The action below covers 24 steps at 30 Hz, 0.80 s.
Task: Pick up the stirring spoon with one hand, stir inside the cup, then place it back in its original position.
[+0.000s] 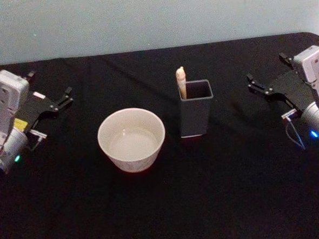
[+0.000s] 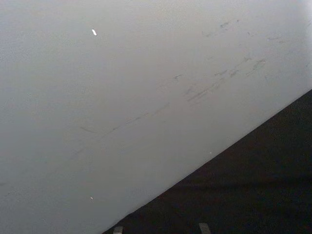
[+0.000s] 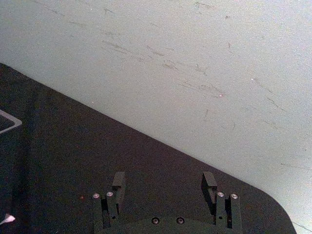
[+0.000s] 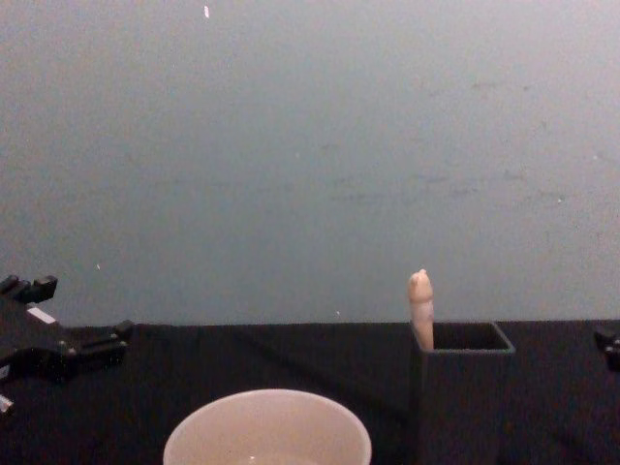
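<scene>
My left pincer (image 1: 67, 96) and right pincer (image 1: 252, 84) hang spread, empty, at the left and right edges of the black surface (image 1: 235, 201). Mid-surface, the stirring spoon (image 1: 181, 81) stands in its grey holder (image 1: 196, 114) beside the cup (image 1: 131, 138). It looks light, stiff and slim, so I'd pinch the protruding handle. A pale wall (image 1: 142, 17) lies behind.

Black matte table (image 1: 170, 211), far right corner rounded. Pale grey-blue wall (image 1: 142, 17) rises directly behind table's far edge. Dark scuff marks (image 3: 204, 88) streak across wall. Small white fleck (image 4: 205, 12) high on wall, toward left.
</scene>
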### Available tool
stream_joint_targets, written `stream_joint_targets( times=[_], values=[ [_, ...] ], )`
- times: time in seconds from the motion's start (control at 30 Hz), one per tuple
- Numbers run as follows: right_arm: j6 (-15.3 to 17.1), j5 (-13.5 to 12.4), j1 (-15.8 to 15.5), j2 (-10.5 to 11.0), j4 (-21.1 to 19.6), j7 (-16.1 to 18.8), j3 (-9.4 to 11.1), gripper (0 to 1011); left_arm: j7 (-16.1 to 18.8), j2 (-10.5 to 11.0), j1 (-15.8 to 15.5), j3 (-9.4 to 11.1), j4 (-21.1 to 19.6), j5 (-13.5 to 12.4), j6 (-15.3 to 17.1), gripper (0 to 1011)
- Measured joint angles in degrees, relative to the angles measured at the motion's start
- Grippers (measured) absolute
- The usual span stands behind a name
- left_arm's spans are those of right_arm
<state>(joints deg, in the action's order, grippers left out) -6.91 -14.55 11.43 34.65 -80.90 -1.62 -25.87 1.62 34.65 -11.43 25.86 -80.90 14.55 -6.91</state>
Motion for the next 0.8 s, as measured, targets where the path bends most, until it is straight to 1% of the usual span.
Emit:
stream_joint_targets(
  times=[0.8],
  values=[
    [0.00,0.00,0.00,0.00,0.00,0.00,0.00,1000,0.00,0.00,0.00,0.00,0.00,0.00,0.00,1001]
  ],
)
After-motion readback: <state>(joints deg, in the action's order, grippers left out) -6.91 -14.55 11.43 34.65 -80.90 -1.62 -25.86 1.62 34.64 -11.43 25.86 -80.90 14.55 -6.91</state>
